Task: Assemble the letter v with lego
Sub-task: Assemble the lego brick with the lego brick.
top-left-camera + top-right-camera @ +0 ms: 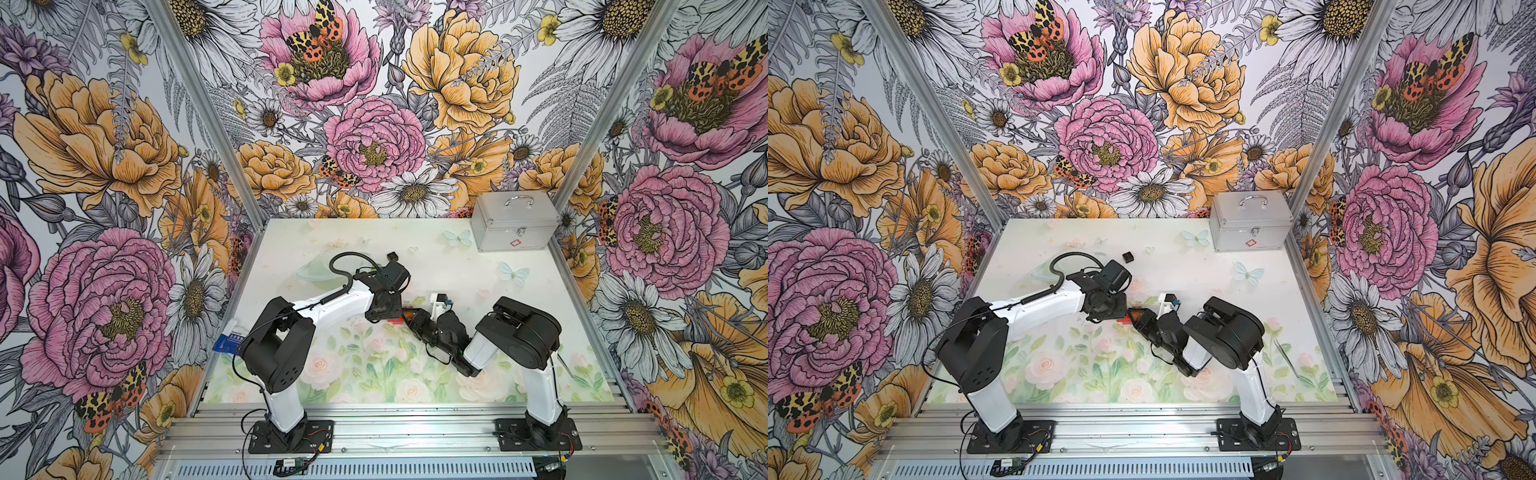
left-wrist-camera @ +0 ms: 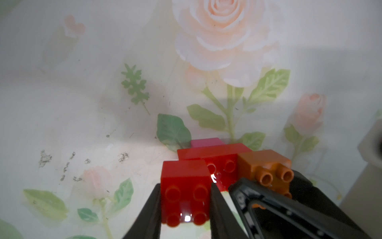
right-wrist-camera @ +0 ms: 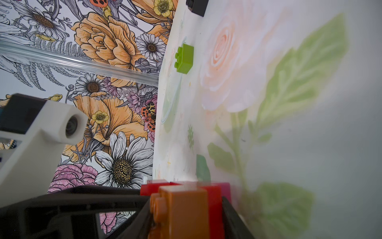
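**Q:** End effector status?

**A:** The left end effector (image 2: 185, 186) is closed down on the square red brick (image 2: 185, 198), with its fingers (image 2: 151, 207) on either flank. The right end effector (image 3: 187, 217) is clamped the same way on the orange-brown brick (image 3: 182, 198). No slack shows in either grip.

**Q:** Where do those two sit against the long red brick?

**A:** Taking the long red brick (image 2: 215, 160) as reference, the square red brick is against its studded face at one end. The orange-brown brick is against the same face at the other end. The magenta-pink brick (image 2: 206, 142) shows just behind it, touching. I cannot tell whether either held brick is pressed fully home, and a bright gap shows beside the square red brick.

**Q:** Progress on the letter v (image 2: 225, 155)?

**A:** Judged past halfway. The point and the long piece appear joined, and both arms are being seated. The tips are not yet fitted. The lime-green brick (image 3: 184, 59) lies loose on the worktop (image 1: 415, 249), well apart from the long red brick. The black brick (image 1: 392, 256) is farther out again, also loose.

**Q:** Containers?

**A:** There is one, the silver case (image 1: 515, 226), farthest from the long red brick of anything on the worktop. Its lid is down and the clasp looks shut, so the contents are not visible. No brick rests on it.
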Robot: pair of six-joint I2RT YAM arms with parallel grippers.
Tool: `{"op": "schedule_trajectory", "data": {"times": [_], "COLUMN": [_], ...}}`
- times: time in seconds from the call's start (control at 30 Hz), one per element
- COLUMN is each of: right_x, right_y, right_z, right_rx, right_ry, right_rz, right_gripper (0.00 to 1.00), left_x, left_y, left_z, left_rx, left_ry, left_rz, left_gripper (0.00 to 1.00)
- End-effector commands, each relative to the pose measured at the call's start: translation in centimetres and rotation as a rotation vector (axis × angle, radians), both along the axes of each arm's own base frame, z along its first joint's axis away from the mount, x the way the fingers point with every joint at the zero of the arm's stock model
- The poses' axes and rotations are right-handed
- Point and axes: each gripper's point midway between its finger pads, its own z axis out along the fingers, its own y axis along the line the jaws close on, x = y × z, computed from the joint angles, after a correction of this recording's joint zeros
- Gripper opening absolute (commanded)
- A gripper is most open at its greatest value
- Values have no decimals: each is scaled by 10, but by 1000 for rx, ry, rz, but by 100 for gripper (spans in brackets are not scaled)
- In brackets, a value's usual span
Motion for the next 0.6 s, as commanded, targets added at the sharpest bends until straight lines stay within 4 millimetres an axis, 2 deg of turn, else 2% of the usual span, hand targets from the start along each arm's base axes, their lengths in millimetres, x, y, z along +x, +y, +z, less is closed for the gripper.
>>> {"op": "schedule_trajectory", "data": {"times": [0.0,0.57], "right_x": [-13,-13], "right_y": [-9,-12], "right_z": [-46,-50], "right_rx": [-118,-128], "right_ry": [110,118], "right_rz": [6,-3], "right_gripper": [47,46], "left_x": [-20,-20], "left_y": [3,19], "left_z": [-24,-21], "left_rx": [49,104], "left_ry": [96,116], "left_rz": [-57,-49], "left_gripper": [13,12]}}
